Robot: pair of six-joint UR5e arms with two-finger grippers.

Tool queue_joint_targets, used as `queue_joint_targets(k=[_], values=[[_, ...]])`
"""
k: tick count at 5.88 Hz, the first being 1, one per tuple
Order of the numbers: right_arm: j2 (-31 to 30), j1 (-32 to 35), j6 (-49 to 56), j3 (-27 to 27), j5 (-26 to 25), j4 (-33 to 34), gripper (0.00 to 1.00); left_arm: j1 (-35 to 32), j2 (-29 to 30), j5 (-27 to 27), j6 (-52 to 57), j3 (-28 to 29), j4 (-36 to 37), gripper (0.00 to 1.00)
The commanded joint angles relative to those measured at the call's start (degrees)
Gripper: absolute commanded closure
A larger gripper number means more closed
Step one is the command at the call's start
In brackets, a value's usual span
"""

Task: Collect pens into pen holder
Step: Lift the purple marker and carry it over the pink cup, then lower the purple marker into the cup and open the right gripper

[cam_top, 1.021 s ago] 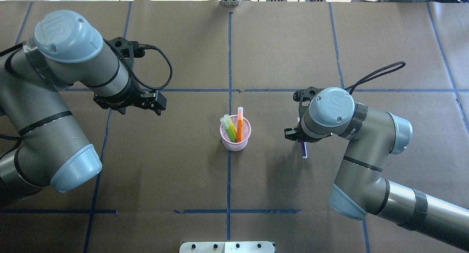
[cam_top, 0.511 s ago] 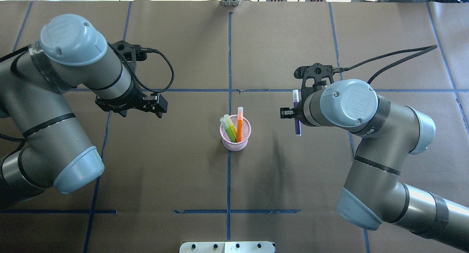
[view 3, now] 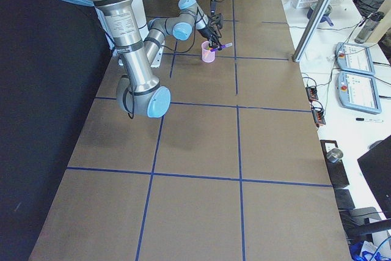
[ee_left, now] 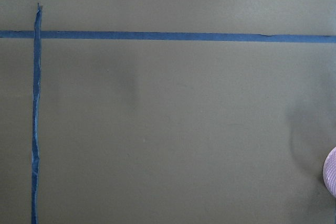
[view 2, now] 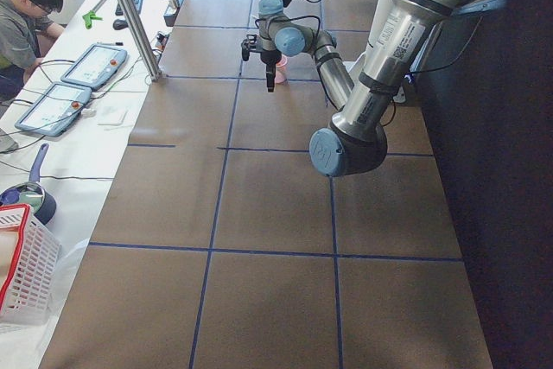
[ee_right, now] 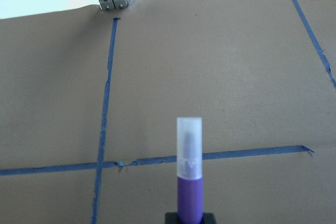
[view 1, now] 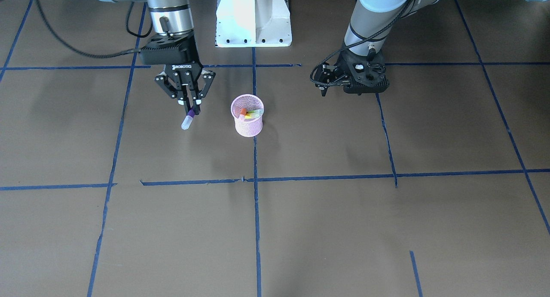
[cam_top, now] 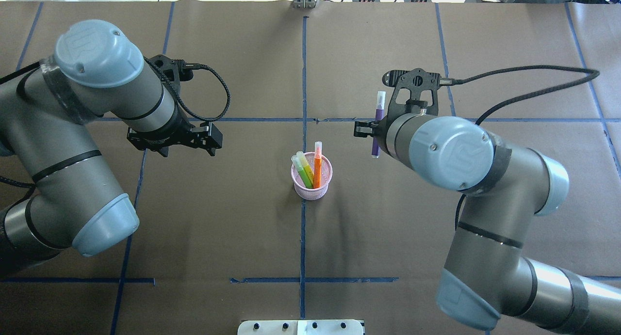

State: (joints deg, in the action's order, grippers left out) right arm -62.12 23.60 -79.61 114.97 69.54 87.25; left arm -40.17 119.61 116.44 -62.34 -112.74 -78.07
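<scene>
The pink mesh pen holder (cam_top: 312, 185) stands upright at the table's middle and holds the green (cam_top: 302, 172), yellow (cam_top: 305, 166) and orange (cam_top: 317, 164) pens. My right gripper (cam_top: 376, 134) is shut on the purple pen (cam_top: 378, 113) and holds it above the table, to the holder's right and a bit beyond it. In the front view the right gripper (view 1: 189, 107) points down, and the pen's (view 1: 187, 118) pale cap sticks out below the fingers. The right wrist view shows the pen (ee_right: 189, 182). My left gripper (cam_top: 213, 140) hovers left of the holder, empty, and looks open.
Brown paper with blue tape lines (cam_top: 303, 83) covers the table. The robot's white base (view 1: 253, 17) stands behind the holder in the front view. The left wrist view shows bare paper and the holder's edge (ee_left: 332, 179). An operator (view 2: 26, 15) sits at the far side.
My right gripper has lifted the purple pen off the table and carried it away from the robot and slightly toward the holder. The left arm has shifted only slightly.
</scene>
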Motion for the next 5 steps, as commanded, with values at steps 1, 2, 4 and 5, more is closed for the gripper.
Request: queue_joint_targets(k=[1, 2, 4, 5], values=[[3.0, -6.5, -6.8, -4.5, -15.0, -0.1, 1.00, 0.0, 0.0, 0.2, -0.2, -0.1, -0.1, 0.00], [5.2, -8.5, -9.1, -8.6, -19.8, -0.1, 1.00, 0.0, 0.0, 0.2, -0.2, 0.0, 0.0, 0.00], [7.3, -10.5, -12.5, -11.7, -23.2, -0.1, 1.00, 0.0, 0.0, 0.2, -0.2, 0.0, -0.1, 0.00], [7.4, -11.6, -13.0, -11.9, -24.4, -0.1, 1.00, 0.0, 0.0, 0.2, -0.2, 0.0, -0.1, 0.00]])
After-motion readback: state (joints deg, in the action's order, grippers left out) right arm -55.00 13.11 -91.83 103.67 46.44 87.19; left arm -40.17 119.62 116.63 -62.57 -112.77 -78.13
